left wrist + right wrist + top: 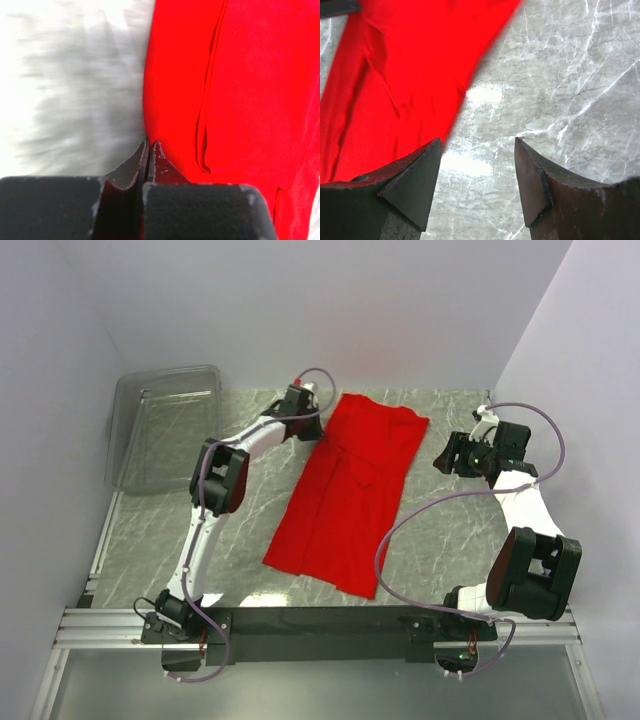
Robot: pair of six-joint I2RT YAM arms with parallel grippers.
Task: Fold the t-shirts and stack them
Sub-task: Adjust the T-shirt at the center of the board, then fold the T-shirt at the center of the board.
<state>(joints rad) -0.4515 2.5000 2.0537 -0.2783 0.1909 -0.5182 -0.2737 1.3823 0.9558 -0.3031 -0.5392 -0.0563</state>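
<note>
Nearest, along the near edge of the desk, a black mounting rail carries both arm bases. Beyond it the red t-shirt lies flat in the middle of the desk as a long strip. It runs from just short of the near edge toward the far edge and looks already doubled lengthwise. A clear plastic bin sits at the far left corner, apart from the cloth.

The left tool is clenched right on the shirt's left edge near its far end. It seems to have only a thin bite of fabric between the tips, and its view is smeared. The right tool is released, jaws wide, above bare marble just beside the shirt's right edge and touching nothing.

Risks as I judge them:
- With so shallow a pinch, the cloth could slip out when lifted.
- The tips may have caught only the top layer, so a pull could peel the fold open.
- With one side unheld, any pull could drag the shirt askew and bunch it.
</note>
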